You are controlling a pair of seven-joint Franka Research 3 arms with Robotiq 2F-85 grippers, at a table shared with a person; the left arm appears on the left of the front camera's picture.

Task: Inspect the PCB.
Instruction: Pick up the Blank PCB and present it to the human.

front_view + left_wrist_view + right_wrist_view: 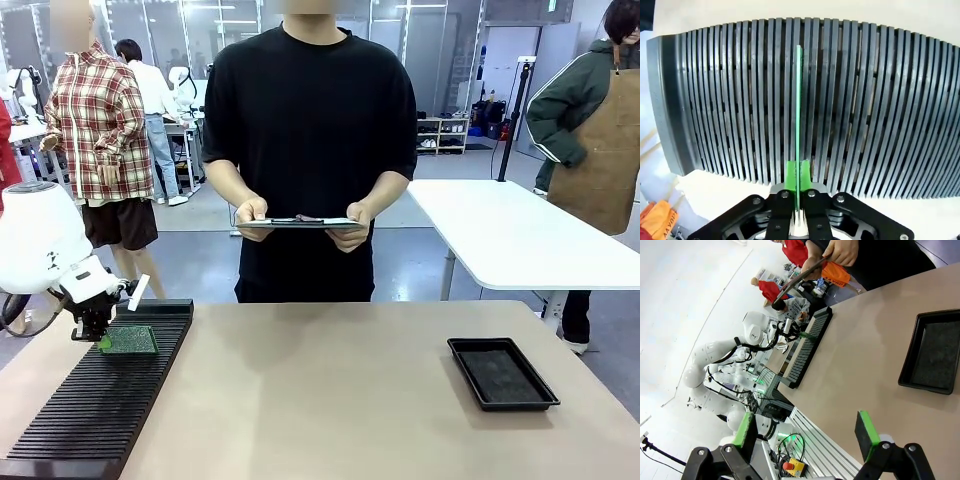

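Green PCB (132,340) sits edge-on in a slot near the far end of the black slotted rack (80,420), with the left gripper (799,176) clamped shut on its edge. Grasp made; lifting it out and inspecting it look undone. The right gripper (807,432) hangs wide open, empty.

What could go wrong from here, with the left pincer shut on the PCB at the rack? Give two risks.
1. The left pincer holds the PCB by one edge only, so the thin board might pivot or slip.
2. The board runs between close ribs of the rack; a skewed pull could jam it against them.
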